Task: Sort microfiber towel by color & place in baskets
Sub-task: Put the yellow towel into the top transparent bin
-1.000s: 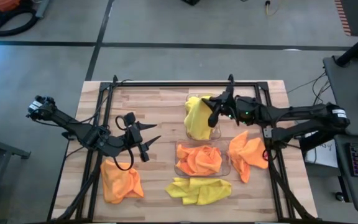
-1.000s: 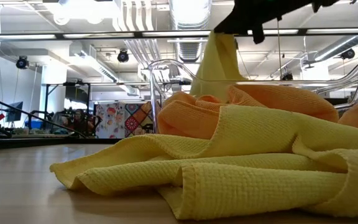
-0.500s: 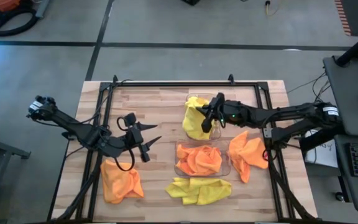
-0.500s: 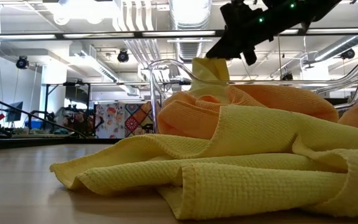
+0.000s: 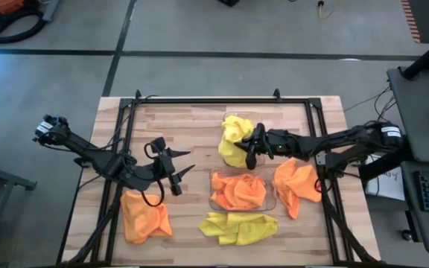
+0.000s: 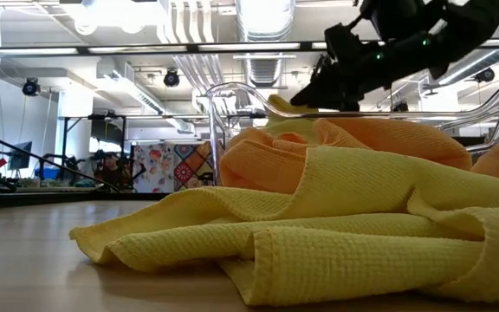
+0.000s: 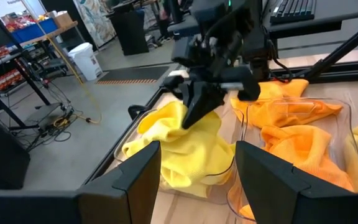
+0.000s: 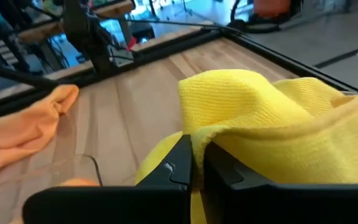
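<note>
Currently a yellow towel [image 5: 233, 140] is pinched by the right end effector [image 5: 250, 147] and held low over the far basket [image 7: 185, 186], partly inside. If released now, a corner could be left draped over the rim. The left end effector [image 5: 176, 173] is held half open above the counter [image 5: 192, 126].

We see waffle-textured matt cloth towels [image 6: 319, 234], glossy clear plastic baskets [image 7: 241, 186] beside them (see-through walls), and a pale wooden table [image 5: 177, 123] beneath.
</note>
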Available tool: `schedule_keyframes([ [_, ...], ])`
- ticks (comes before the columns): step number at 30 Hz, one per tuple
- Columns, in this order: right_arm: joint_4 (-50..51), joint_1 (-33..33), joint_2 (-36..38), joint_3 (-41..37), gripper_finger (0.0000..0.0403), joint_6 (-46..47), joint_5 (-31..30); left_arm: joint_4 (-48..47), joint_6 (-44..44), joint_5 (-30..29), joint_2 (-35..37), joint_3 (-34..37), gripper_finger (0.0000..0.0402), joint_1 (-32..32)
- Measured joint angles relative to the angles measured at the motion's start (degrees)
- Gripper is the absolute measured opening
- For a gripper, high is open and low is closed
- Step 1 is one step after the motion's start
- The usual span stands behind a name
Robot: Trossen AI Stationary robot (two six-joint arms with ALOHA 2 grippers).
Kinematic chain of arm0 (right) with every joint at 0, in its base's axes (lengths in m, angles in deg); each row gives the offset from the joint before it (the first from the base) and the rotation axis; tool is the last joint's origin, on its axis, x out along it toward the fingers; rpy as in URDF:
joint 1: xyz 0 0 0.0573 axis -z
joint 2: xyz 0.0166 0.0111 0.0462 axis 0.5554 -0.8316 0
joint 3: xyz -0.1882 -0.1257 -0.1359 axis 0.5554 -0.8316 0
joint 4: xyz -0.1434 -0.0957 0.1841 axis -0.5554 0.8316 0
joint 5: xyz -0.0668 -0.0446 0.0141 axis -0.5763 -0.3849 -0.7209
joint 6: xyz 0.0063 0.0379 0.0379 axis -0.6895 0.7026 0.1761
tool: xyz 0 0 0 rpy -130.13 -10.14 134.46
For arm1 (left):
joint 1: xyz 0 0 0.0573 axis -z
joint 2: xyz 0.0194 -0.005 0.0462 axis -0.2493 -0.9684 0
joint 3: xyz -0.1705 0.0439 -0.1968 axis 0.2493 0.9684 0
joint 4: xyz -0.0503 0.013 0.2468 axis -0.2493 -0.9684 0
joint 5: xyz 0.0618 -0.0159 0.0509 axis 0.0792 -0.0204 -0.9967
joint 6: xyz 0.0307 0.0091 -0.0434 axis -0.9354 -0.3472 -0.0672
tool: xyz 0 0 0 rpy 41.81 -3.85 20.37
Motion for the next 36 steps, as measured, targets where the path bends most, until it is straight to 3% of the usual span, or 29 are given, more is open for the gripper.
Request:
schedule_keyframes([
  [4, -4.44, 0.0, -5.2, -0.25, 0.0009, -1.23, 1.17, 0.69, -0.83, 0.0, 0.18, 0.0, 0.0191, 0.0],
  [11, -3.58, -0.02, -12.82, 0.9, 0.0009, 1.87, 1.62, 0.81, -1.64, -0.02, 0.44, 0.0, 0.0191, 0.0],
  [24, 3.93, 1.31, -12.42, 0.85, 0.0009, 11.56, 3.42, -0.15, -1.1, -0.02, 0.46, 0.0, 0.0191, 0.0],
  [36, 7.54, 1.22, -7.54, 3.19, 0.001, 7.72, 4.24, -0.28, -1.08, -0.02, 0.46, 0.0, 0.0191, 0.0],
])
